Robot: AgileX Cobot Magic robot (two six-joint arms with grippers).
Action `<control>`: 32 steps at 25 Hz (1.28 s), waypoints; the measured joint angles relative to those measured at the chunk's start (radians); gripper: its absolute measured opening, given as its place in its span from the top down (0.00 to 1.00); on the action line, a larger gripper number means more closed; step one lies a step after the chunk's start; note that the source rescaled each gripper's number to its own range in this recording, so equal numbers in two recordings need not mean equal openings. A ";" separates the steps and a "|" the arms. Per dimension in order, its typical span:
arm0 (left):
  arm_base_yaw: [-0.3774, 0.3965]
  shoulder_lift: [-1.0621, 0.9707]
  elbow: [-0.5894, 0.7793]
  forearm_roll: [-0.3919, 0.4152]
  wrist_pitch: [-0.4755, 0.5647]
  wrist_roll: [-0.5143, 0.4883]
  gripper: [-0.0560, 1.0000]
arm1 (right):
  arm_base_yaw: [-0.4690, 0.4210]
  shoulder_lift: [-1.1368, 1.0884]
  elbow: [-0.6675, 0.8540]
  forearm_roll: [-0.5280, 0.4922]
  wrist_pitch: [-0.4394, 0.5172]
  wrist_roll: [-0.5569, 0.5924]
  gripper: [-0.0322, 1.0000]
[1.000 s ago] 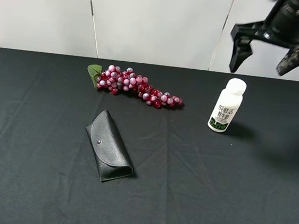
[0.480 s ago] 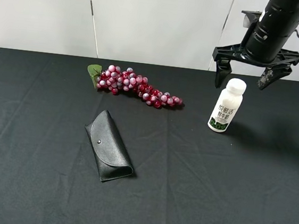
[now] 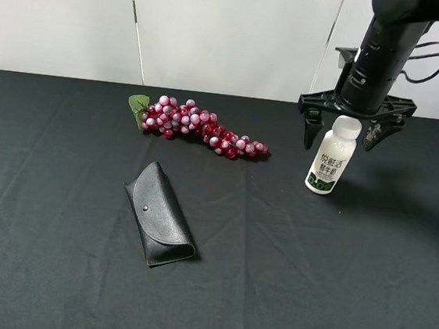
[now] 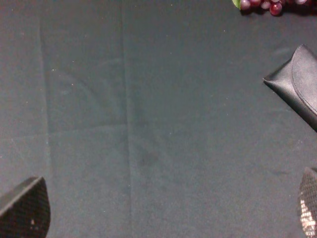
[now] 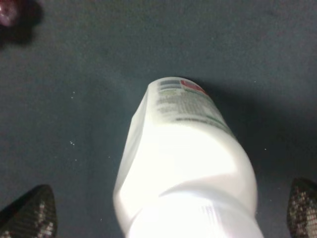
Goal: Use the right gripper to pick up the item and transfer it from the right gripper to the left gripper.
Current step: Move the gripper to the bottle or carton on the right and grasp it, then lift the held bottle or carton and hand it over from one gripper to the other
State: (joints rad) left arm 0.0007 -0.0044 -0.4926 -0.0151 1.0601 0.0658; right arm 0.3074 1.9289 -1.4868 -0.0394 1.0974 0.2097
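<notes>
The item [image 3: 332, 157], a small white bottle with a white cap and green lettering, stands upright on the black cloth at the right. My right gripper [image 3: 345, 138] hangs open over it, one finger on each side of the cap, not touching. In the right wrist view the bottle [image 5: 185, 163] fills the middle, with the fingertips [image 5: 29, 215] far apart at the edges. My left gripper is out of the exterior view. In its wrist view its fingertips [image 4: 25, 213] show in the corners, wide apart, with bare cloth between them.
A black glasses case [image 3: 159, 215] lies left of centre on the table [image 3: 59, 195]; its end shows in the left wrist view [image 4: 297, 84]. A red grape bunch [image 3: 196, 126] lies behind it, left of the bottle. A white wall stands behind.
My right gripper has come down and leftward from high at the back right, until its open fingers flank the bottle's cap. The bottle, case and grapes have stayed put.
</notes>
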 joint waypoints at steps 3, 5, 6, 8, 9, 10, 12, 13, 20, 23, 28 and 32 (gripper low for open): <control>0.000 0.000 0.000 0.000 0.000 0.000 0.00 | 0.000 0.020 0.000 -0.002 -0.007 0.000 0.00; 0.000 0.000 0.000 0.000 0.000 0.000 0.00 | 0.000 0.022 0.000 -0.002 -0.019 0.000 0.00; 0.000 0.000 0.000 0.000 0.000 0.000 0.00 | 0.000 0.022 0.000 -0.002 -0.024 0.000 0.00; 0.000 0.000 0.000 0.000 0.000 0.000 0.00 | 0.000 0.022 0.000 -0.003 -0.026 0.000 0.00; 0.000 0.000 0.000 0.000 0.000 0.000 0.00 | 0.000 0.022 0.000 -0.004 -0.026 0.000 0.00; 0.000 0.000 0.000 0.000 0.000 0.000 0.00 | 0.000 0.022 0.000 -0.005 -0.026 0.000 0.00; 0.000 0.000 0.000 0.000 0.000 0.000 0.00 | 0.000 0.022 0.000 -0.006 -0.026 0.000 0.00; 0.000 0.000 0.000 0.000 0.000 0.000 0.00 | 0.000 0.022 0.000 -0.006 -0.026 0.000 0.00; 0.000 0.000 0.000 0.000 0.000 0.000 0.00 | 0.000 0.022 0.000 -0.007 -0.025 0.000 0.51; 0.000 0.000 0.000 0.000 0.000 0.000 0.00 | 0.000 0.022 0.000 -0.014 -0.023 0.003 0.85; 0.000 0.000 0.000 0.000 0.000 0.000 0.00 | 0.000 0.022 0.000 -0.015 -0.027 0.003 0.84; 0.000 0.000 0.000 0.001 0.000 0.000 0.00 | 0.000 0.022 0.000 -0.015 -0.027 0.003 0.84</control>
State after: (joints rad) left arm 0.0007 -0.0044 -0.4926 -0.0144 1.0601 0.0658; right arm 0.3074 1.9513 -1.4868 -0.0545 1.0704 0.2130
